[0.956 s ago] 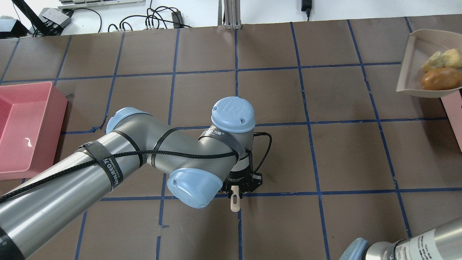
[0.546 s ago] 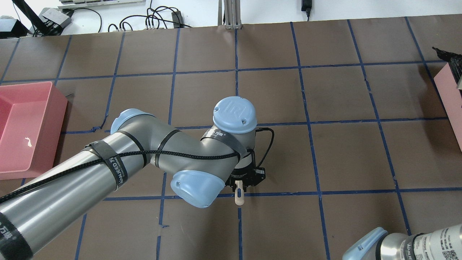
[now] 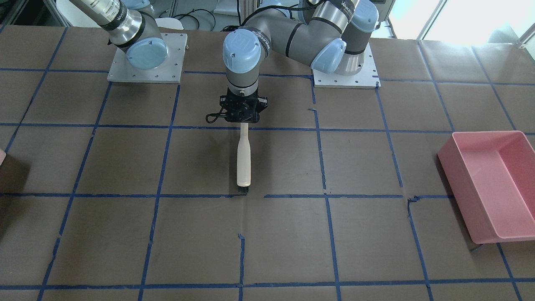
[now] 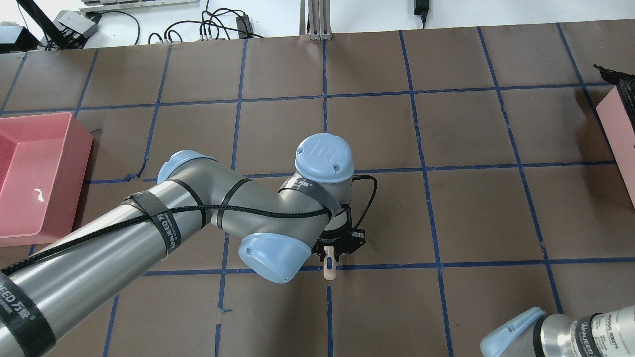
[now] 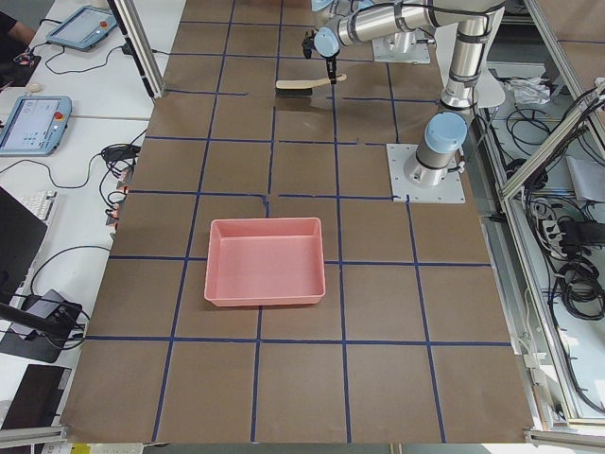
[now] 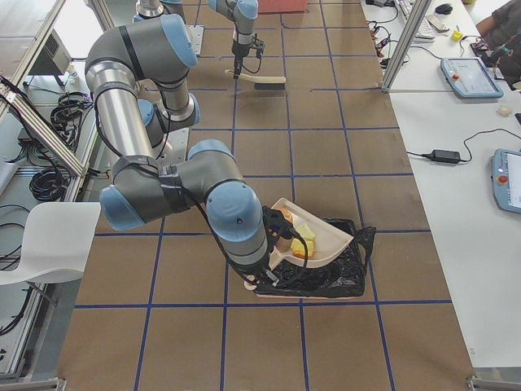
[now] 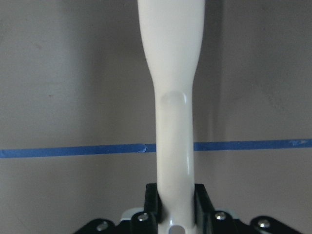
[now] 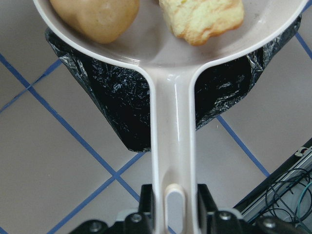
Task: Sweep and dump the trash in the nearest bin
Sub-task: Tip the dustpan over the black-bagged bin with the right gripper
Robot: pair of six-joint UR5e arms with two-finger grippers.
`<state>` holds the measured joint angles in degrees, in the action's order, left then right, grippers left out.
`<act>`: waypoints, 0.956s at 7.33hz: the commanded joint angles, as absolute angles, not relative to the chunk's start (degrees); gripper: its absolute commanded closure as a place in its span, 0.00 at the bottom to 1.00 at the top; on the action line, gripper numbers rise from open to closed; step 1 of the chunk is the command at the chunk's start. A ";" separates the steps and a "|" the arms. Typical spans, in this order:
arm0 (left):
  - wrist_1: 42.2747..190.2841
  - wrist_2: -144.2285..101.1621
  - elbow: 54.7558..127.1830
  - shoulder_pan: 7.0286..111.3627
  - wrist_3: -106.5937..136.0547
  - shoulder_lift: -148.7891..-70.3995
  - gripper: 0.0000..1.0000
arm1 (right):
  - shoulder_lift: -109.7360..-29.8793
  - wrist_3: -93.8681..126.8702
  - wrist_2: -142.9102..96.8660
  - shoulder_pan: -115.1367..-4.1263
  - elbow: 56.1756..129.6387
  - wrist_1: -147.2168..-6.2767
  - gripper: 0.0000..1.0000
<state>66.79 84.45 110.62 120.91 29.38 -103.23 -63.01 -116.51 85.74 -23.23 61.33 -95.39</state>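
Holding the loaded dustpan point(image 8: 173, 126) over the bin point(image 4: 619, 134)

Right hand point(image 8: 174, 204) is clamped on the dustpan's handle. The pan sits roughly level above the bin's black liner point(image 8: 117, 97) at the right edge of the worktop point(image 3: 376, 251), so the brown lump point(image 8: 95, 14) and yellow chunk point(image 8: 200, 17) stay in the bowl; tipping looks like the next step. Left hand point(image 3: 242, 118) is clamped on the brush point(image 3: 243, 161) at mid-worktop, bristles toward the far edge, likely parked clear. The pink tray point(image 3: 489, 184) lies by the left edge, much farther from the pan.

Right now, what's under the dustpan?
A bin lined with a black plastic bag sits under the dustpan. The dustpan and bag hide what's inside the bin.
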 commanded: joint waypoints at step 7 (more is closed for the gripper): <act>65.92 84.46 110.65 120.76 30.33 -105.03 0.32 | -58.62 -122.51 107.82 -31.89 58.80 -109.67 1.00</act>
<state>65.89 84.39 110.62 120.84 30.48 -104.95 -58.65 -121.67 104.24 -30.18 58.83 -107.88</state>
